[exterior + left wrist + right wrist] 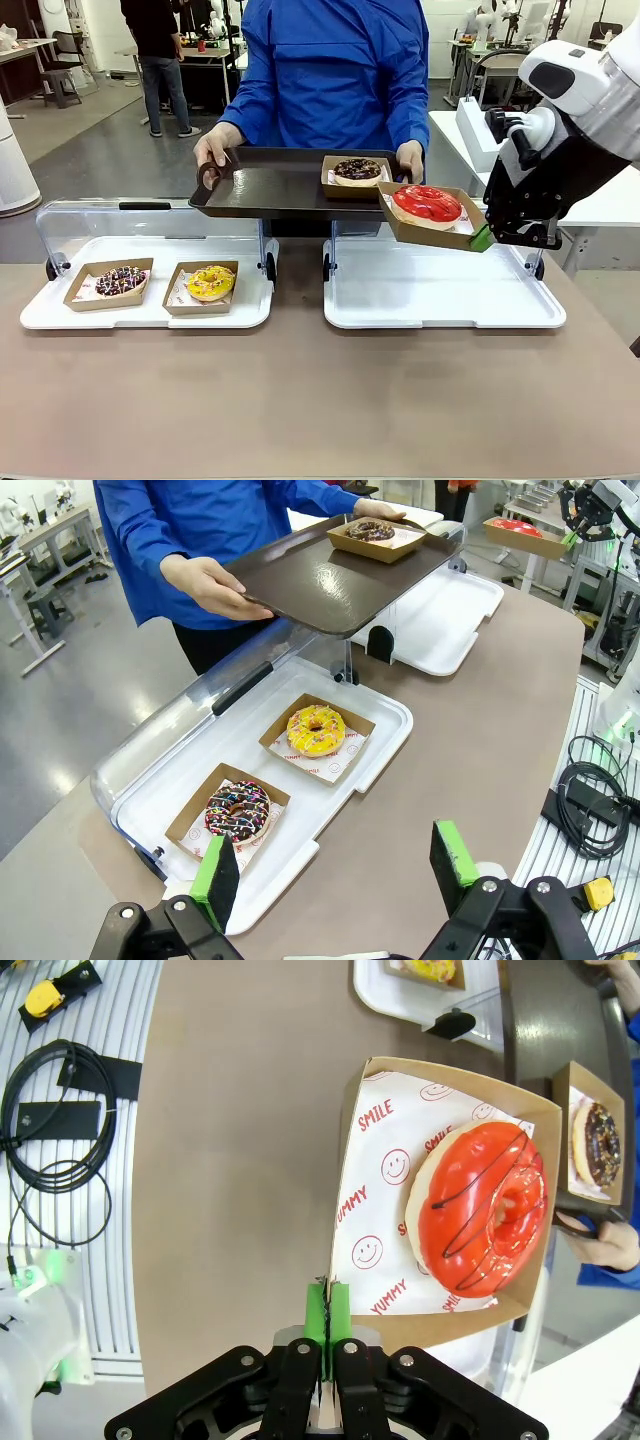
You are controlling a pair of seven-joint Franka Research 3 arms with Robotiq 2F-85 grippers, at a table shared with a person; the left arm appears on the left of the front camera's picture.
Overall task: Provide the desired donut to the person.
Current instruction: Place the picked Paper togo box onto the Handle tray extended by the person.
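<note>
Wide open, the left pincer [335, 865] hangs high over the near part of the counter [300, 400], green pads far apart and nothing between them; it looks parked out of the way. Beyond it a white tray [40, 315] carries 2 boxed donuts side by side, a sprinkled donut [121, 281] and a yellow donut [210, 283]. Both are untouched, so neither seems to be the 1 asked for.

Across the counter the person [335, 70] holds a dark tray [270, 190] level with 2 hands [215, 145], pushed forward above the display lids, presumably to receive the order. A chocolate donut [357, 169] in its own box already sits at that tray's right end.

Just right of it, the red donut [427, 203] rides in a cardboard box [425, 236] held in the air beside the dark tray's right corner, above the far edge of the second white tray [440, 300]. In the left wrist view the box looks apart from the dark tray, not yet set down.

The right pincer [482, 238] is clamped fully shut on the thin rim of that box. It grips the wall rather than the donut, which probably keeps the glaze clean and the box roughly level.
</note>
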